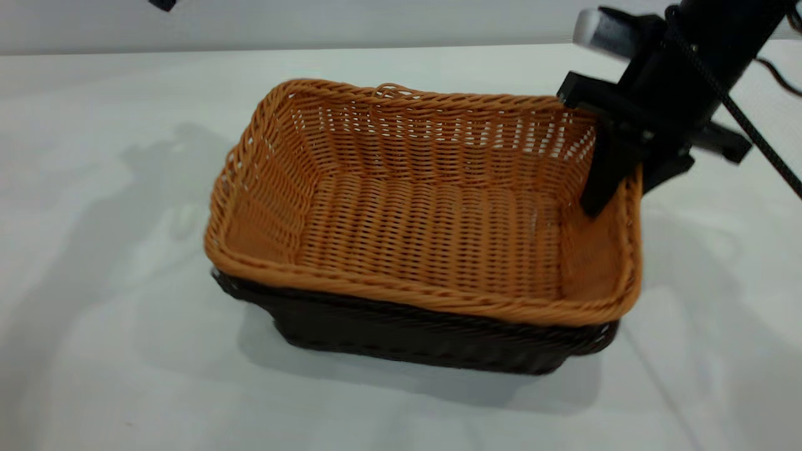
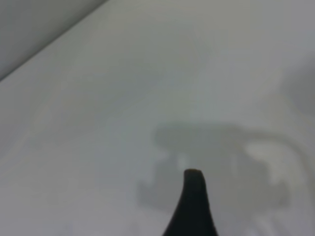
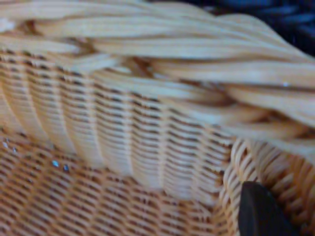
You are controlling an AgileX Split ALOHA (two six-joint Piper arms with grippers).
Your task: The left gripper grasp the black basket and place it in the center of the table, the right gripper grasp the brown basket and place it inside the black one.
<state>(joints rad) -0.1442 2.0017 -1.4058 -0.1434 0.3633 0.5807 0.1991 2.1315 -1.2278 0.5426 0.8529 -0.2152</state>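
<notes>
Exterior view looks down at the brown basket (image 1: 432,207); right wrist sees its rim close; left wrist faces the table (image 2: 147,73).

I see the brown basket (image 1: 432,232), orange-brown wicker with a braided rim, nested upright inside the black basket (image 1: 432,341), whose dark woven sides show just below it. Both sit mid-tabletop (image 1: 113,351), slightly angled.

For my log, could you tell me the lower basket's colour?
Very dark brown-black basket, clearest in the exterior view.
</notes>
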